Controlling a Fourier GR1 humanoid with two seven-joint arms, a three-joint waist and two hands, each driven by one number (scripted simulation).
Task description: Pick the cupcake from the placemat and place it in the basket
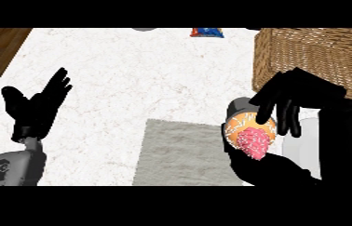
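Cupcake in the right hand, lower right of frame, just past the placemat's right edge.

The black right hand (288, 104) curls fingers and thumb around the dark-grey-cased, pink-frosted cupcake (253, 137), tipped sideways, likely from the side-on grasp. The brown woven wicker basket (302, 53) sits just above it, upper right, so the carry looks short. The grey rectangular fabric placemat (182, 155) lies bottom centre on the white marble counter (138, 71). The black left hand (34, 106) rests at left, fingers spread upward, holding nothing.

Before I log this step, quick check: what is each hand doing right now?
Left hand: open, fingers up, resting at the left edge, holding nothing.
Right hand: shut on the cupcake, beside the basket.
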